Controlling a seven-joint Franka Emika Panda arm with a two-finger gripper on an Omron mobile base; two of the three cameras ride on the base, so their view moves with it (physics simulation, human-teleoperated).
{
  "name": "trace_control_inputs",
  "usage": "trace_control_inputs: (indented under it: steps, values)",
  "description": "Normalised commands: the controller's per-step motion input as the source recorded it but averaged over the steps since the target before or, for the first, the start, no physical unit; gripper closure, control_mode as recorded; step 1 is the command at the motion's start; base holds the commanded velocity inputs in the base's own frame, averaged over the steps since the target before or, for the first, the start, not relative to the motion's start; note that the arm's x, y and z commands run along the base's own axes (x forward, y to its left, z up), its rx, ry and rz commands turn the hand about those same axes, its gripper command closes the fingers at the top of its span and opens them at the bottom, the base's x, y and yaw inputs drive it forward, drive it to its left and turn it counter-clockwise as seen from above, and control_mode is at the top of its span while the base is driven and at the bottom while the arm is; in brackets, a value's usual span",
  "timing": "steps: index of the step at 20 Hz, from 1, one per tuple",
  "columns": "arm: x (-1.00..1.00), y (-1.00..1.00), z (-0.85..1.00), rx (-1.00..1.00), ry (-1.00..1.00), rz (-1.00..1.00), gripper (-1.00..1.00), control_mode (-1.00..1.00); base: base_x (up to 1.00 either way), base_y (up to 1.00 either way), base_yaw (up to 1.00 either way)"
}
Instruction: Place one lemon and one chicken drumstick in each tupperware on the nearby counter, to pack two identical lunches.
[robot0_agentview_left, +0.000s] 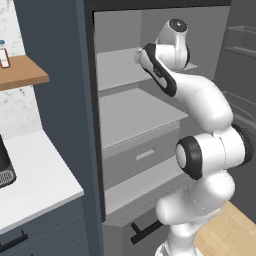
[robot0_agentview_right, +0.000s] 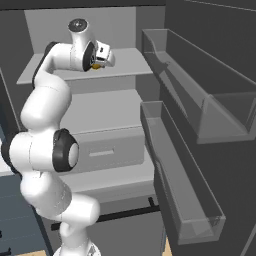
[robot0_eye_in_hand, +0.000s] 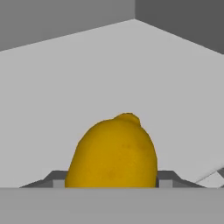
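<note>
The arm reaches into the open fridge, and the end effector (robot0_agentview_right: 102, 61) sits over the upper shelf (robot0_agentview_right: 125, 62) with a lemon (robot0_eye_in_hand: 112, 153) between its jaws. In the hand view the yellow fruit fills the space between the two fingertips (robot0_eye_in_hand: 58, 183), which press against its sides, so the end effector appears closed on the lemon; a glimpse of yellow also shows under the hand in the right base view. The lemon seems to rest on or just above the grey shelf surface, and I cannot tell whether it is lifted yet.

The step in hand looks like fetching the last lemon from the fridge, so the task is at a late stage. The white desk (robot0_agentview_left: 35, 175) lies to the left of the fridge in the left base view.

The next move calls for raising the fruit clear of the shelf, then drawing the arm straight back out without knocking the fridge ceiling or the door bins (robot0_agentview_right: 180, 165) on the right. After that the lemon has to travel to the desk where the containers wait. A round, smooth fruit may slip if the grip is off-centre.
</note>
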Motion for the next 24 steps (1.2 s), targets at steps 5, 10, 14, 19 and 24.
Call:
trace_control_inputs:
  steps: [5,10,14,19,24]
  values:
    - [-1.0,-0.21,0.0,0.02,0.0,0.0,1.0,-1.0,0.0,0.0,0.0]
    - [-0.99,-0.13,-0.24,0.0,0.26,0.0,1.0,-1.0,0.0,0.0,0.0]
    - [-0.99,-0.04,-0.69,0.0,0.36,0.0,1.0,-1.0,0.0,0.0,0.0]
    - [-0.92,0.0,-1.0,-0.02,0.41,0.0,1.0,-1.0,0.0,0.0,0.0]
    - [-0.77,0.0,-1.0,-0.05,0.46,0.0,1.0,-1.0,0.0,0.0,0.0]
